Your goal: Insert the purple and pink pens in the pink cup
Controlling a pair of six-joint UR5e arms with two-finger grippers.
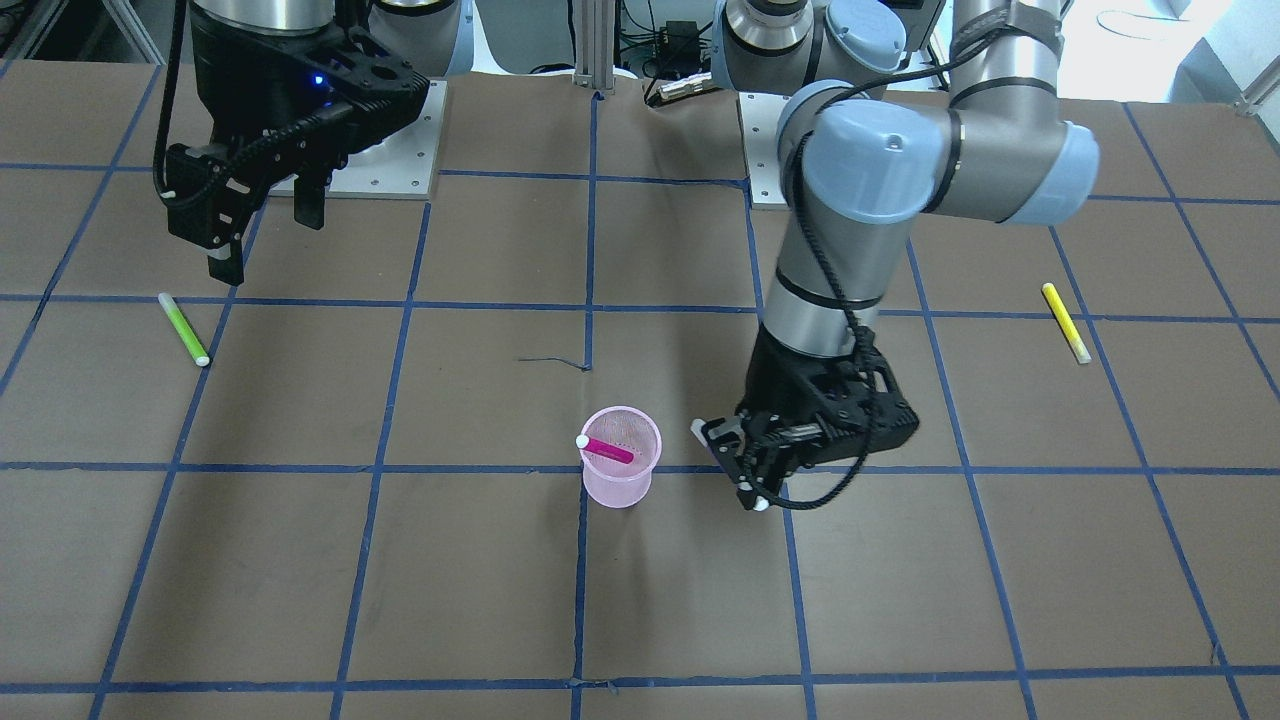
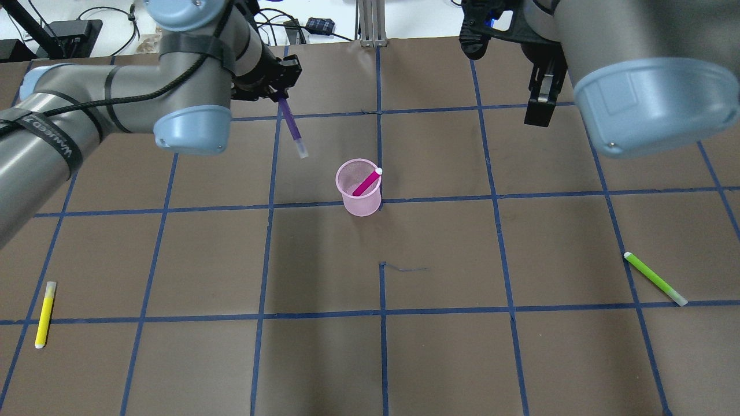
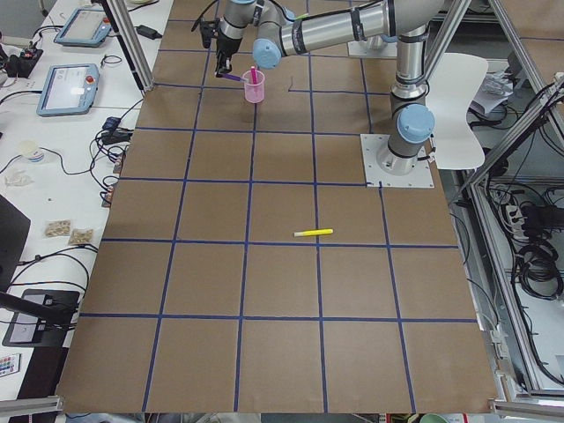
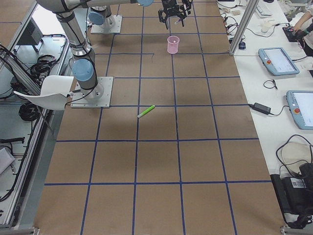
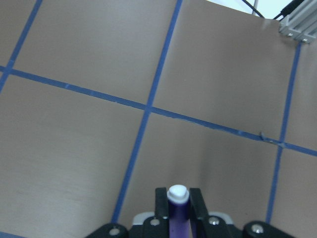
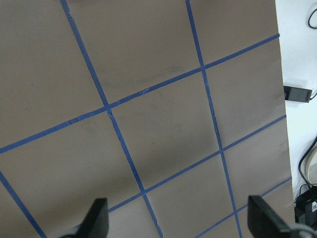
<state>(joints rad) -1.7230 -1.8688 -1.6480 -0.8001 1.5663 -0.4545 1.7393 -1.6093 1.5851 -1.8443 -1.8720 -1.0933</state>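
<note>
The pink mesh cup (image 1: 621, 470) (image 2: 359, 199) stands upright near the table's middle. The pink pen (image 1: 610, 450) (image 2: 365, 185) leans inside it, white end over the rim. My left gripper (image 1: 747, 468) (image 2: 281, 95) is shut on the purple pen (image 2: 291, 126) (image 5: 178, 210), held tilted above the table, beside the cup and apart from it. My right gripper (image 1: 268, 232) (image 6: 178, 223) is open and empty, raised high over the table, well away from the cup.
A green pen (image 1: 184, 329) (image 2: 655, 278) lies on the table on my right side. A yellow pen (image 1: 1066, 322) (image 2: 44, 315) lies on my left side. Blue tape lines grid the brown table surface.
</note>
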